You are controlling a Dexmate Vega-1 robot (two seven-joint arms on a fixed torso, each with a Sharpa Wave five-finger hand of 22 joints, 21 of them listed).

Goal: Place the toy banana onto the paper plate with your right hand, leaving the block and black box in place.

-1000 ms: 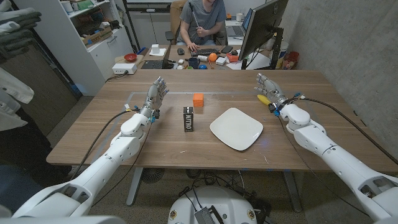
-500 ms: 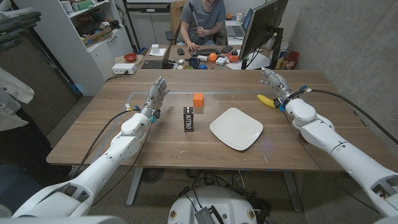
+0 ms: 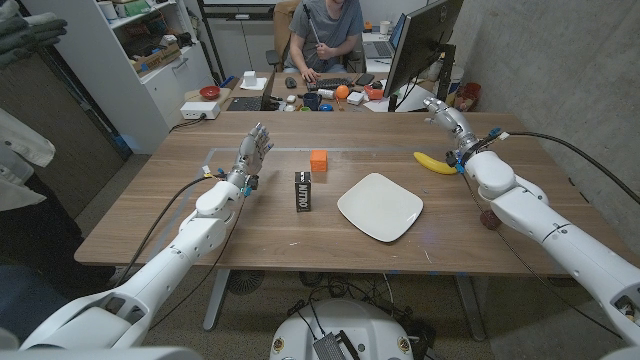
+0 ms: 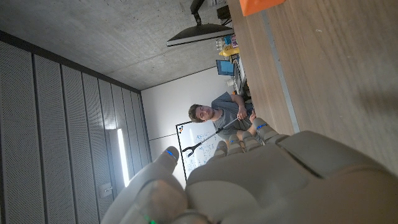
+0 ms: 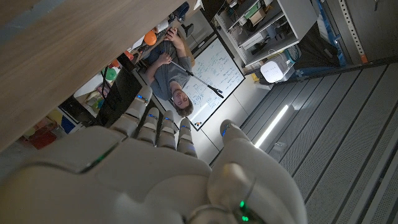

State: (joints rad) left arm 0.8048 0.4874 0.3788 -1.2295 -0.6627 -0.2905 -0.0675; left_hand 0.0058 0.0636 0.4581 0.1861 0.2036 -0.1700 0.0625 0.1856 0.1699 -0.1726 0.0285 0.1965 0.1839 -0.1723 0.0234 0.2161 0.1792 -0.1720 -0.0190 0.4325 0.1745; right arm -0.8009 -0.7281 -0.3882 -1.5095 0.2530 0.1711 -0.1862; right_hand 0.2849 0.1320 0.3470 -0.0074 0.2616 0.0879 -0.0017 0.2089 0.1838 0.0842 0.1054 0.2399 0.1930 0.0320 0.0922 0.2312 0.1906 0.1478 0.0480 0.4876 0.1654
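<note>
Toy banana lies on the tabletop at the robot's right, well apart from the paper plate, which sits bare near the middle. Right hand is raised just beyond and beside the banana, fingers extended and apart, holding nothing; no contact with the banana is visible in the head view. The right wrist view shows the palm of that hand with fingers reaching out over the tabletop edge toward the room, again with nothing in its hold. Left hand stands on the far left of the working area, fingers spread and upright, empty, well clear of the black box and the orange block. The box stands upright to the left of the plate; the block sits behind it, nearer the far edge. A person is seated at a desk behind the tabletop. Assessment: the task is at the approach stage, grasp not yet made. The next move appears to call for bringing the right hand down over the banana, closing the fingers around it, then lifting and carrying it leftward to the plate, stopping short of the box and block
</note>
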